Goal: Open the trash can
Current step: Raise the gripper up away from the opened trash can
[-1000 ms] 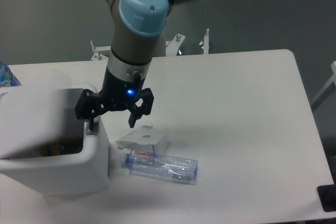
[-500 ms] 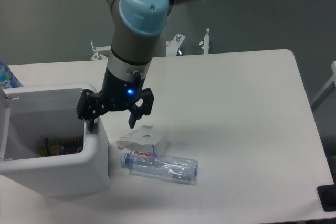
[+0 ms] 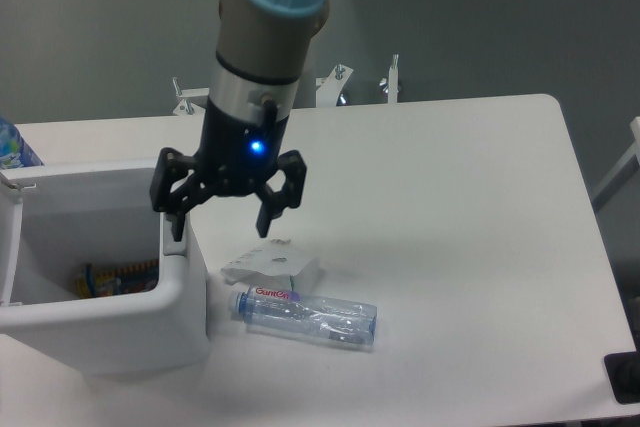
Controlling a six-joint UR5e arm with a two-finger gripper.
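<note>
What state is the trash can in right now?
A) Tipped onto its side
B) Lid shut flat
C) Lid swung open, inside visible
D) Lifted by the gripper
C: the trash can stands upright on the table with its lid swung up at the left edge, coloured items show inside, and the gripper is open just above its right rim, holding nothing.

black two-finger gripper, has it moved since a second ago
Yes. The black two-finger gripper has risen and shifted slightly right, judged against the crumpled small white paper carton, which has stayed put below it.
</note>
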